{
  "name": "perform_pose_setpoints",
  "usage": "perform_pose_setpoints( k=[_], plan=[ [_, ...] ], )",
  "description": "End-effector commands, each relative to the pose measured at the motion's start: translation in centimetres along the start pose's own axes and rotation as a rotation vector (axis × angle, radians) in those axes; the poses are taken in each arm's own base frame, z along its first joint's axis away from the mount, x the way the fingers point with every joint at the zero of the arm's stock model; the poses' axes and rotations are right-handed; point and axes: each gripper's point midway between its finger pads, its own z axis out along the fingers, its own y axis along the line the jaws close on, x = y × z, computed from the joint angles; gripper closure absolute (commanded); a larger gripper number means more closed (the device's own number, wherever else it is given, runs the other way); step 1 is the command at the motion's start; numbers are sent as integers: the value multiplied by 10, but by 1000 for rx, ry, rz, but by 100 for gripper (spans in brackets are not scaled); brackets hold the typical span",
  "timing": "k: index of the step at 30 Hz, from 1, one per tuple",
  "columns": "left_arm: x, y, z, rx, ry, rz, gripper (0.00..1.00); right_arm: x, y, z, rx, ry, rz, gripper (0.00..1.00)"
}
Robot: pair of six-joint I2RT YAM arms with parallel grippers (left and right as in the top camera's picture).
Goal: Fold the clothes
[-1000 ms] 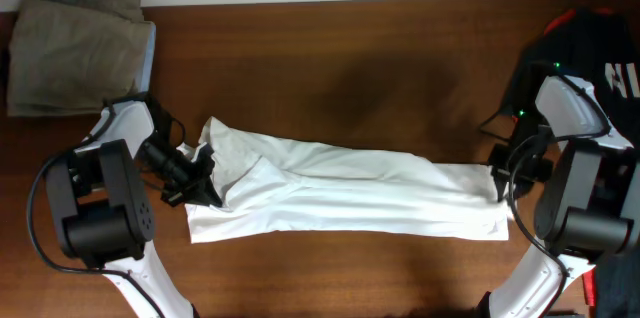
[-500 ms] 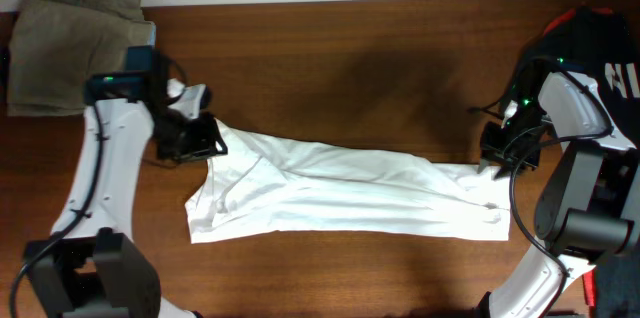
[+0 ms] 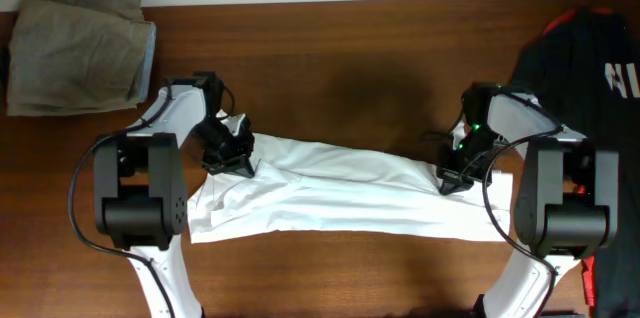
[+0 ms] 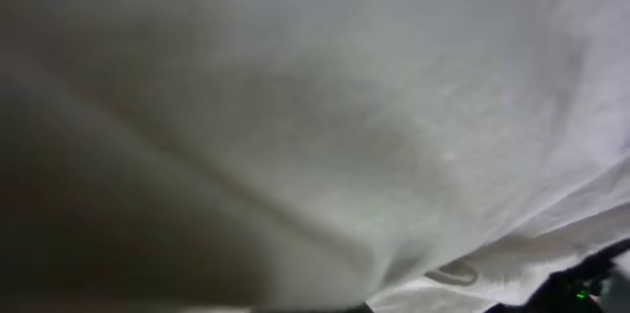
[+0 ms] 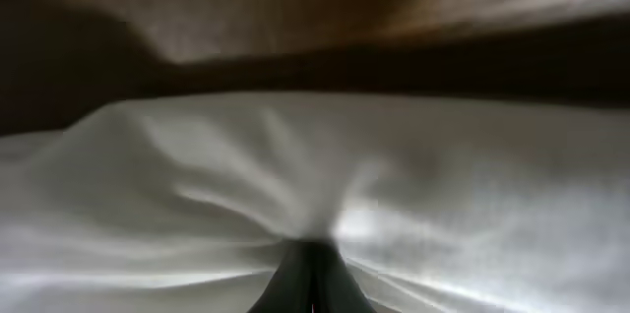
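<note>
Brown wood table (image 3: 350, 78); white T-shirt (image 3: 350, 198) spread lengthwise; right pincer (image 3: 452, 176) clamps it, left pincer (image 3: 230, 153) state unclear.

a t-shirt (image 3: 350, 198) lies lengthwise across the worktop's (image 3: 350, 78) middle, a folded garment (image 3: 75, 48) in the far left corner, another shirt (image 3: 590, 108) at right.

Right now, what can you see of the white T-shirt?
The white T-shirt is soft, wrinkled, cotton-looking cloth, folded into a long band lying flat across the brown table. The left claw sits on its rumpled left end, grip unclear; the right claw pinches gathered folds near its right end.
</note>
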Motion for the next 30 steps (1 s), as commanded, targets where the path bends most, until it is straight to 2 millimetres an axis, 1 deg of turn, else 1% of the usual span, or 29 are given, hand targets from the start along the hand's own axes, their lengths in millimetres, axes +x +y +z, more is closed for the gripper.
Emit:
perform_pose_setpoints(
  k=[1,2,3,4,5,6,8,10,11,12,14,15,16,17,18,19,20,21,22,23,24,25,27,28,29,30],
  plan=[
    [-1,79,12,-178,30,-160,100,2,-6,17,17,-9,8,95],
    [-1,99,5,-196,18,-221,100,-1,-7,21,17,-26,5,94],
    [0,113,0,-196,9,-259,100,-3,-9,21,26,-34,4,94],
    [1,129,-6,-190,-2,-306,100,-8,-8,21,24,-54,-8,92],
    [3,146,-12,-174,-15,-357,100,-13,-6,21,18,-77,-20,89],
    [6,165,-18,-154,-31,-419,100,-22,-4,20,11,-113,-27,89],
    [12,191,-26,-120,-56,-510,100,-37,-1,18,-1,-172,-37,89],
    [18,208,-32,-100,-70,-563,100,-51,3,14,-13,-231,-42,89],
    [18,214,-37,-95,-83,-580,100,-59,6,8,-18,-259,-49,87],
    [16,216,-42,-94,-94,-585,100,-69,10,-5,-23,-293,-56,85],
    [9,214,-67,-90,-145,-591,100,-85,18,-37,-16,-346,-63,85],
    [5,209,-82,-85,-173,-582,100,-94,21,-64,6,-385,-60,80],
    [-1,198,-116,-78,-245,-559,100,-102,20,-104,50,-439,-37,75],
    [-4,187,-145,-78,-308,-535,100,-101,14,-146,98,-478,-18,59],
    [-3,170,-182,-95,-401,-495,100,-95,8,-187,104,-514,8,24],
    [-2,159,-204,-106,-465,-467,97,-83,1,-215,93,-520,37,18],
    [2,144,-224,-112,-532,-433,74,-72,1,-220,64,-488,29,13],
    [5,133,-232,-105,-555,-411,24,-56,-1,-211,46,-404,-19,8],
    [7,119,-233,-69,-556,-385,1,-45,-5,-198,53,-335,-5,7],
    [6,101,-228,-16,-532,-355,1,-39,-5,-179,34,-272,-1,5],
    [6,90,-223,3,-513,-335,1,-40,-1,-160,-2,-238,-2,4],
    [7,80,-217,1,-483,-314,1,-42,1,-133,-44,-199,-6,1],
    [6,66,-211,-3,-466,-279,1,-36,10,-93,-134,-135,-69,1],
    [10,57,-206,-6,-438,-262,1,-31,16,-70,-197,-108,-102,1],
    [10,48,-202,-13,-426,-238,1,-26,17,-48,-234,-89,-124,1],
    [7,41,-200,-15,-425,-217,1,-23,17,-35,-248,-79,-129,1]
  ],
)
